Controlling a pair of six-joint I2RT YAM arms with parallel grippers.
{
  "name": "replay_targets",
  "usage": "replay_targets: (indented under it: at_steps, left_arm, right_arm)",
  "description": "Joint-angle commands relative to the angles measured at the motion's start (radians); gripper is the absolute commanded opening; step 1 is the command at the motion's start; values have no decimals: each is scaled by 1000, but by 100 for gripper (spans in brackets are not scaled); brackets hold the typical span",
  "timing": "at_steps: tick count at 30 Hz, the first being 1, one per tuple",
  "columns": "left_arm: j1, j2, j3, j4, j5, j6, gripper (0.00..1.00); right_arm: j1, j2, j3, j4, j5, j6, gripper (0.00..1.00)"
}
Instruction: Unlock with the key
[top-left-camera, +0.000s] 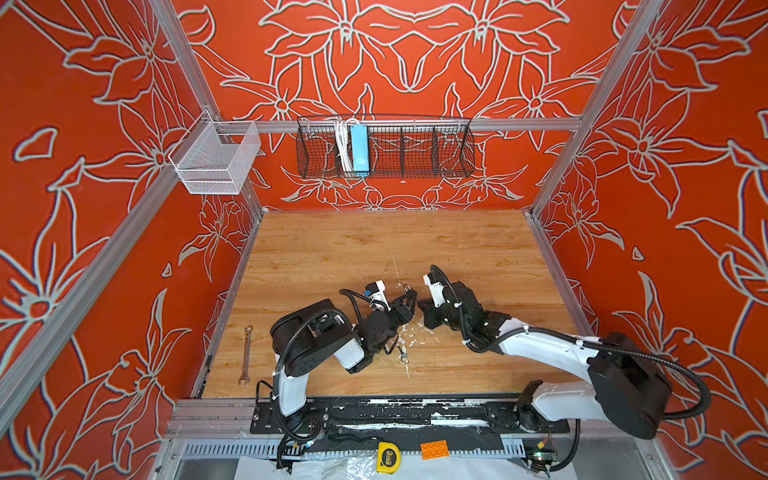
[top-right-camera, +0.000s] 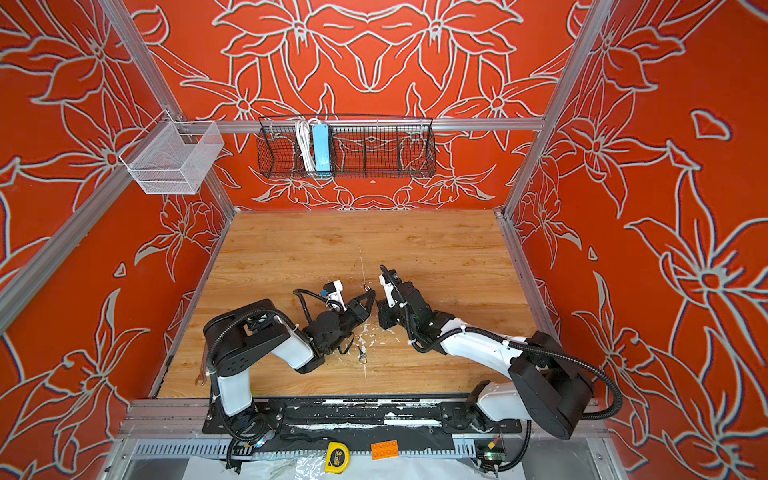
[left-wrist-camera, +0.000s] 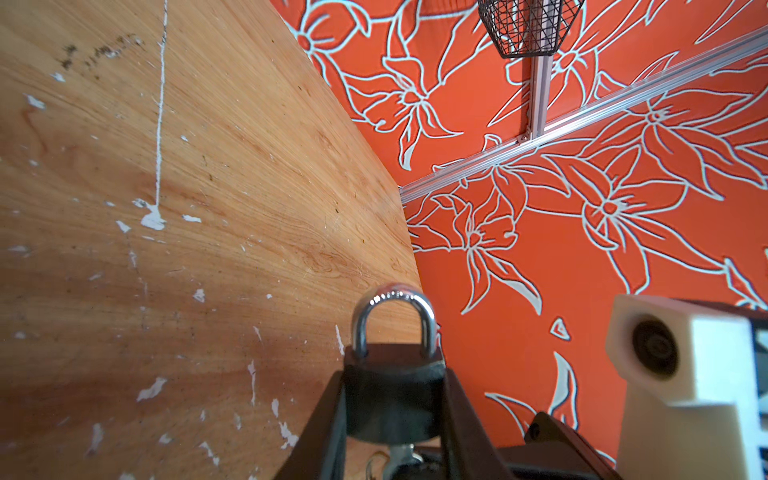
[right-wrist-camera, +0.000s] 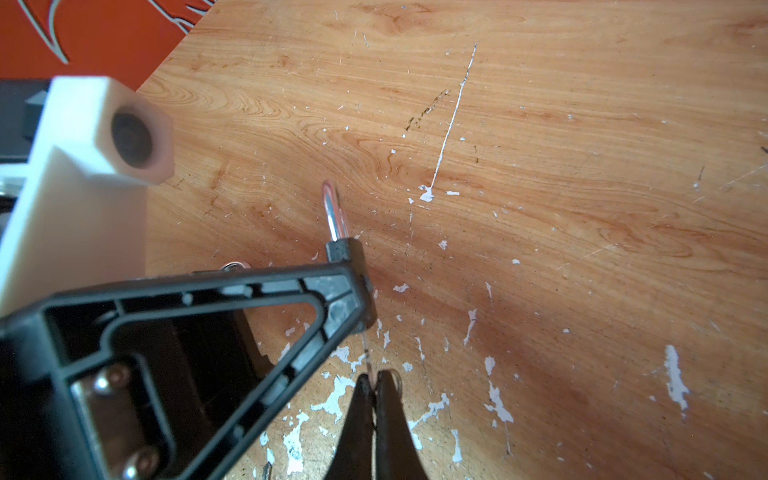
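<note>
Left gripper (left-wrist-camera: 393, 374) is clamping the padlock (left-wrist-camera: 392, 399) by its dark body. The jaws are standing narrow, one finger on each side. The shackle (left-wrist-camera: 392, 316) is poking out past the fingertips, and both its legs are sitting in the body (so it is reading as locked).

In both top views I am seeing the lock held over the table (top-left-camera: 374, 249), near the front middle, right between the two arms' tips. Left gripper (top-left-camera: 409, 294) and right gripper (top-left-camera: 420, 305) are nearly meeting there.

Right gripper (right-wrist-camera: 376, 382) is pinching fully closed on the key (right-wrist-camera: 368, 353). The key is showing edge-on as a thin sliver running from the pads up to the underside of the padlock. From the left wrist, the key (left-wrist-camera: 401, 455) is showing just under the lock body. I cannot tell how deep it is sitting in the keyway.

A wrench (top-left-camera: 246, 355) is lying on the table, near its left edge.
</note>
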Motion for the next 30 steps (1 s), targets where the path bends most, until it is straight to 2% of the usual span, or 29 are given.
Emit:
replay_targets:
  at_steps: [1,8,15,27,30]
  left_arm:
    - [-33,43,7,-29,54,35,0]
    - [-34,64,22,-29,70,52,0]
    - [-36,79,45,-36,135,83,0]
    - [-39,81,61,-86,132,90,0]
    - [-39,86,62,-86,129,91,0]
  right_arm:
    - [-1,-40,7,138,41,13,0]
    - [-3,-81,-2,119,78,1,0]
    - [-2,-88,-5,137,44,-22,0]
    - [-2,-123,-17,155,16,-51,0]
    - [-2,-122,-22,169,-6,-55,6]
